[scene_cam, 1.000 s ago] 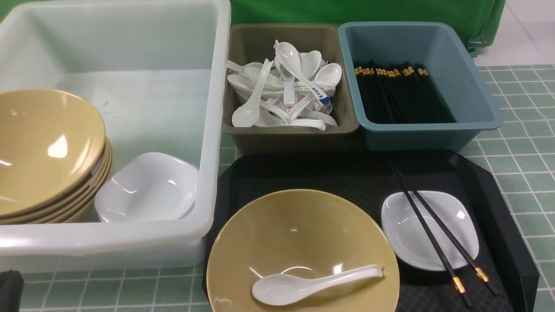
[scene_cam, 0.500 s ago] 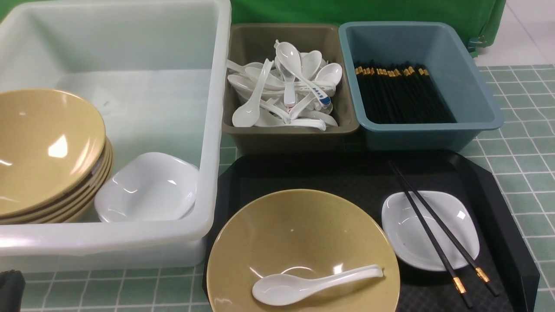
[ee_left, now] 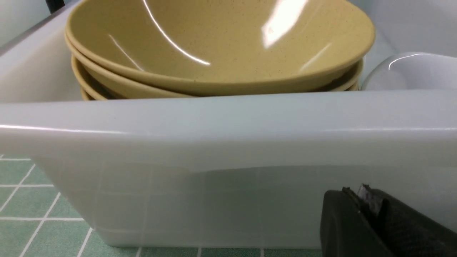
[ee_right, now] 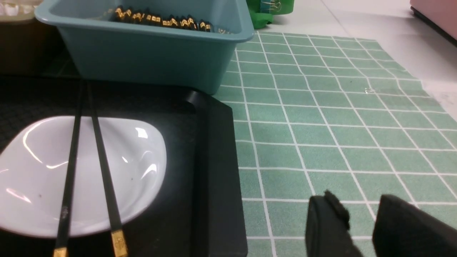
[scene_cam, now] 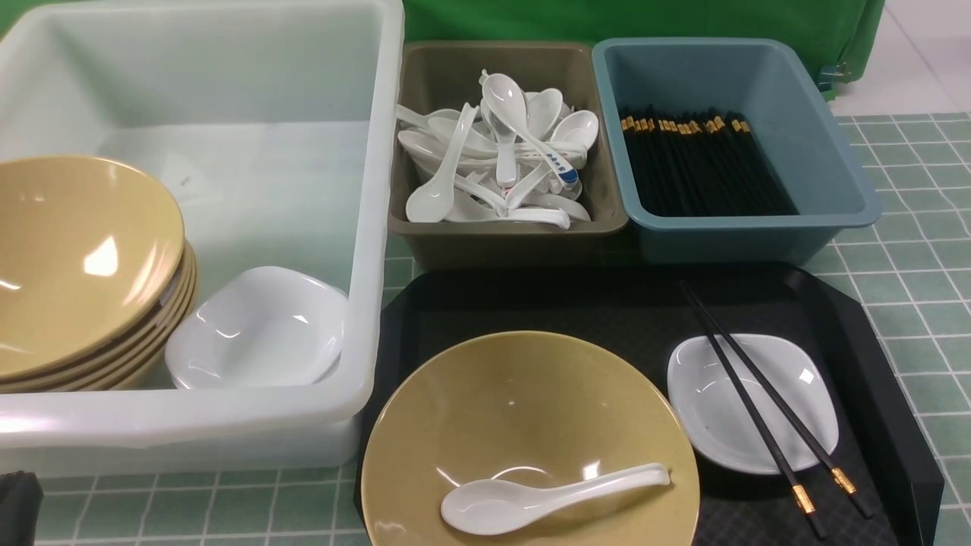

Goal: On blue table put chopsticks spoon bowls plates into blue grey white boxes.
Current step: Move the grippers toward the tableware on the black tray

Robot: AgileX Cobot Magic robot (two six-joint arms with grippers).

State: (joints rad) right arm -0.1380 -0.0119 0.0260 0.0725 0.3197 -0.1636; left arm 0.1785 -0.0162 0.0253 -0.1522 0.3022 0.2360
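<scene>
You are viewing a table (scene_cam: 895, 303) covered in pale green sheeting ruled with thin white lines. The sheeting is ending at a pale floor (scene_cam: 918, 68), and a green cloth (scene_cam: 645, 19) is hanging behind.

A black tray (scene_cam: 607, 303) is lying on the table. On it, 1 tan bowl (scene_cam: 531, 402) is holding the spoon (scene_cam: 546, 497), and 2 chopsticks (scene_cam: 758, 402) are lying across 1 white plate (scene_cam: 796, 409).

Behind the tray, the grey box (scene_cam: 501, 243) is holding a pile of spoons (scene_cam: 493, 152) and the blue box (scene_cam: 728, 235) is holding a bundle of chopsticks (scene_cam: 705, 167). The white tub (scene_cam: 190, 425) is holding stacked bowls (scene_cam: 76, 258) and a second plate (scene_cam: 258, 326).

The left gripper (ee_left: 364, 200) is sitting closed and empty beside the tub's near wall. The right gripper (ee_right: 360, 214) is standing over bare table beside the tray, fingers parted, holding nothing.
</scene>
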